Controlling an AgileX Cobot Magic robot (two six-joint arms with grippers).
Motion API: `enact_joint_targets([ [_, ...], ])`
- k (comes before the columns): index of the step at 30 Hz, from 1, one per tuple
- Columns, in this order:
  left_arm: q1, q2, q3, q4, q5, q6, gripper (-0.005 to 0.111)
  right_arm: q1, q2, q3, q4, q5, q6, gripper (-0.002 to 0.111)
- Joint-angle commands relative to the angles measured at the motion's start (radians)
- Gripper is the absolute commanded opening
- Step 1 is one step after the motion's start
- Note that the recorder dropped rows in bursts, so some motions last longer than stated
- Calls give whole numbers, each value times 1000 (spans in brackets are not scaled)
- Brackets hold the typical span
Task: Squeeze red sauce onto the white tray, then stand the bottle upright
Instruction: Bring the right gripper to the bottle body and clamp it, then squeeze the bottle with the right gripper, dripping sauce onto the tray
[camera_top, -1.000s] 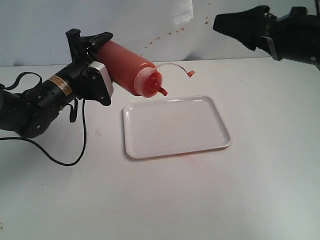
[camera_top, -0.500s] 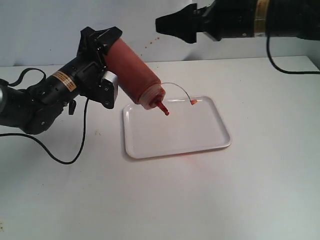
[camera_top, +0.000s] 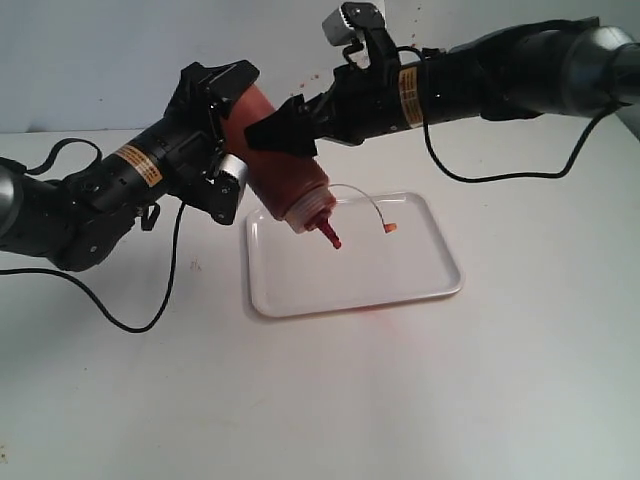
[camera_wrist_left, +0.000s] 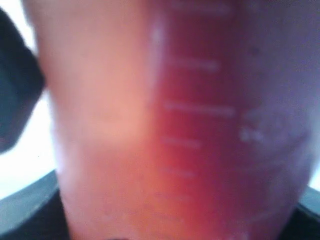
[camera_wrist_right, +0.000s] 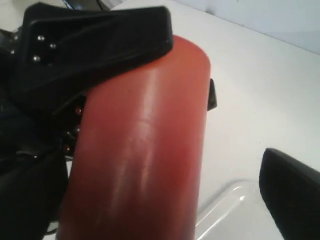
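Left hand (camera_top: 232, 98) clamped on tilted bottle (camera_top: 290, 178), nozzle (camera_top: 329, 236) down, inside white tray's (camera_top: 410, 280) left rim; right hand (camera_top: 280, 130) fingers apart at bottle.

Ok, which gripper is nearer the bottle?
Left. The left gripper is clamped on the bottle; the right gripper is open beside it, one finger visibly clear.

1. bottle (camera_top: 292, 178) in the left claw (camera_top: 243, 133): smooth translucent plastic, mild sheen, glossy red sauce (camera_top: 303, 193) inside
2. white tray (camera_top: 330, 288) under the claw: smooth, shiny plastic
3. claw itself: matt black plastic
4. table (camera_top: 400, 400): matt white
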Motion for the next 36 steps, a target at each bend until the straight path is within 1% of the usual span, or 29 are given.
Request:
enact_joint_targets([
  [1, -5, -21, -13, -30, -96, 41, 0, 5, 25, -8, -8, 25, -42, 91],
  [10, -5, -21, -13, -35, -117, 43, 0, 38, 49, -8, -8, 25, -114, 84],
  [12, -5, -21, -13, -35, -123, 43, 0, 48, 49, -8, -8, 63, -138, 81],
  [13, -5, -21, -13, -35, -129, 43, 0, 50, 49, -8, -8, 88, -140, 78],
  [16, -5, -21, -13, -35, -129, 43, 0, 59, 49, -8, -8, 171, -156, 59],
  [19, -5, -21, -13, -35, -129, 43, 0, 61, 49, -8, -8, 238, -193, 27],
  [21, -5, -21, -13, -35, -129, 43, 0, 61, 49, -8, -8, 262, -217, 2],
  [22, -5, -21, -13, -35, -129, 46, 0, 61, 49, -8, -8, 269, -226, 0],
  [24, -5, -21, -13, -35, -129, 46, 0, 61, 49, -8, -8, 295, -248, 0],
  [36, -5, -17, -11, -35, -123, 34, 0, 61, 49, -8, -8, 310, -270, 0],
])
